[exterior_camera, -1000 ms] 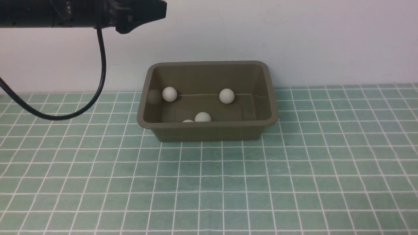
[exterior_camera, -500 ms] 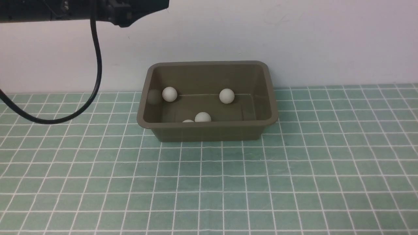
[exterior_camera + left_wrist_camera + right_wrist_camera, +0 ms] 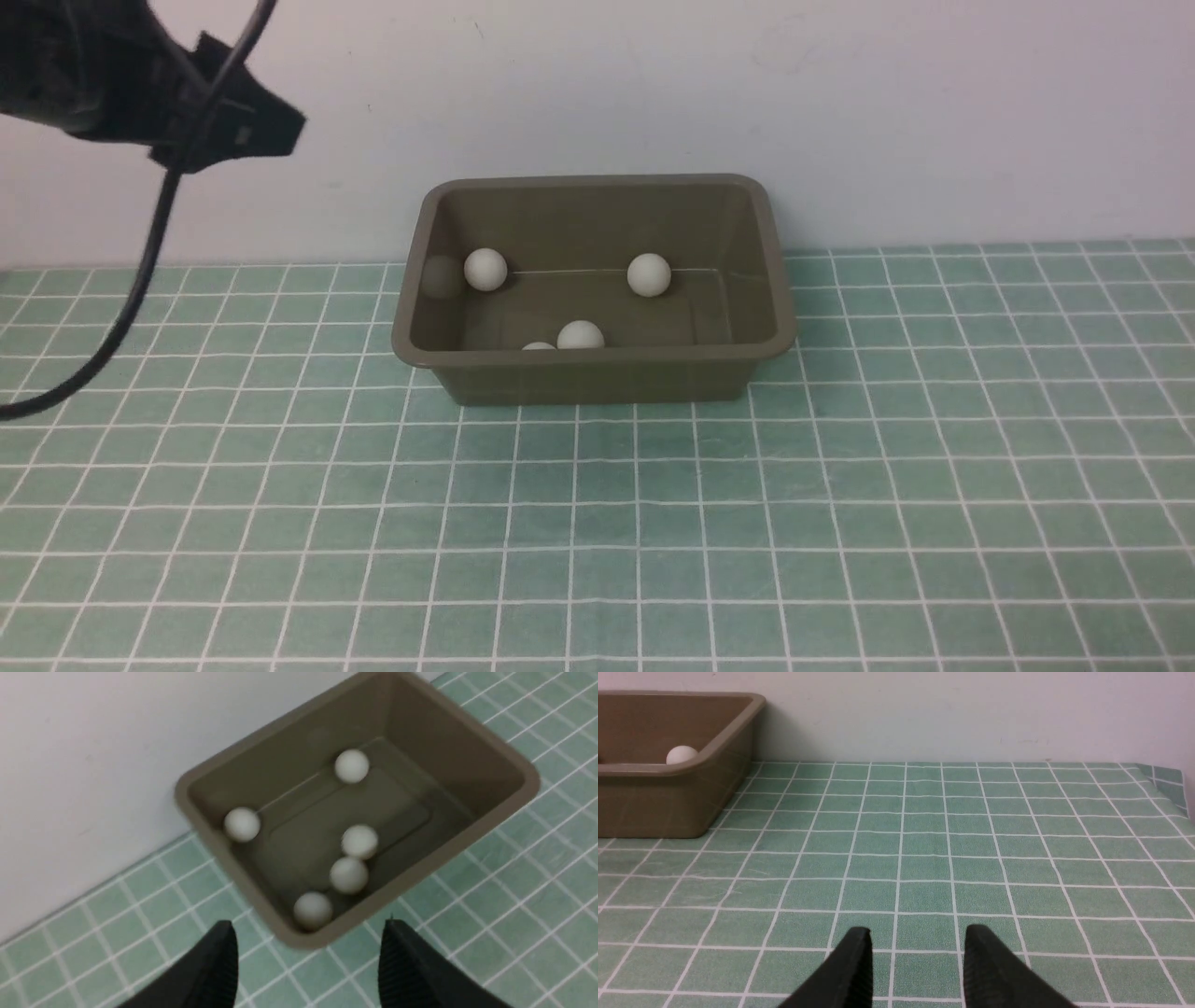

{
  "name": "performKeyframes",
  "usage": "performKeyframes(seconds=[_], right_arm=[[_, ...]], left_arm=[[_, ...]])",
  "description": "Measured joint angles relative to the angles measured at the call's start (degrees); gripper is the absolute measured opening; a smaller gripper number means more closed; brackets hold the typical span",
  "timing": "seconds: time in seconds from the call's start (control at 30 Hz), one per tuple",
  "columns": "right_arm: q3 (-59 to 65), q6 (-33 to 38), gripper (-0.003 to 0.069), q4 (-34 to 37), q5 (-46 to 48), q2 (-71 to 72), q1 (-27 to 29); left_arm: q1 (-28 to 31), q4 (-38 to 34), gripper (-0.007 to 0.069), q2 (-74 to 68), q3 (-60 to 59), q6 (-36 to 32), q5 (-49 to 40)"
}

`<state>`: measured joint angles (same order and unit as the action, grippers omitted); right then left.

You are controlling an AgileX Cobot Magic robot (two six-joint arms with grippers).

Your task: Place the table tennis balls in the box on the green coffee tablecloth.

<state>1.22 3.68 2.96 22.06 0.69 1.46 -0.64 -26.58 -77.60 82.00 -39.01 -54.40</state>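
Balls: five small matte white table tennis balls lie inside the olive-brown rectangular plastic box; the front view shows only four of them, one half hidden by the near wall
Box: it stands on the mint-green checked tablecloth that covers the tabletop, close to the white wall
Left gripper: the left gripper hangs in the air to the left of the box, jaws wide apart, holding nothing
Right gripper: the right gripper is low over bare cloth, well apart from the box; jaws with a small gap, nothing between them
Handling: the balls look very light, stiff and smooth, so they roll easily; I think a gentle pinch across the middle is best
Progress: no ball is seen on the cloth, so the task seems finished
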Motion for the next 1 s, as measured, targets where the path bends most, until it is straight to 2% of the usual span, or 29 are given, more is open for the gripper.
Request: performKeyframes(seconds=[0.1,0.17,0.27,0.37,0.53,0.8,1.0], right_arm=[[0.0,0.0,0.0261,0.0,0.0,0.0,0.0],[0.0,0.0,0.0261,0.0,0.0,0.0,0.0],[0.0,0.0,0.0261,0.0,0.0,0.0,0.0],[0.0,0.0,0.0261,0.0,0.0,0.0,0.0],[0.0,0.0,0.0261,0.0,0.0,0.0,0.0],[0.0,0.0,0.0261,0.0,0.0,0.0,0.0],[0.0,0.0,0.0261,0.0,0.0,0.0,0.0]], left_arm=[[0.0,6.9,0.0373,7.3,0.0,5.6,-5.1],[0.0,8.9,0.0373,12.6,0.0,7.2,-8.3],[0.0,9.4,0.0373,20.8,-0.5,8.1,-10.3],[0.0,9.3,0.0373,28.4,-5.1,8.3,-8.3],[0.0,9.3,0.0373,38.8,-20.5,8.7,1.3],[0.6,9.3,0.0373,51.3,-55.7,11.4,22.3],[4.2,9.3,0.0373,63.2,-74.5,16.2,29.1]])
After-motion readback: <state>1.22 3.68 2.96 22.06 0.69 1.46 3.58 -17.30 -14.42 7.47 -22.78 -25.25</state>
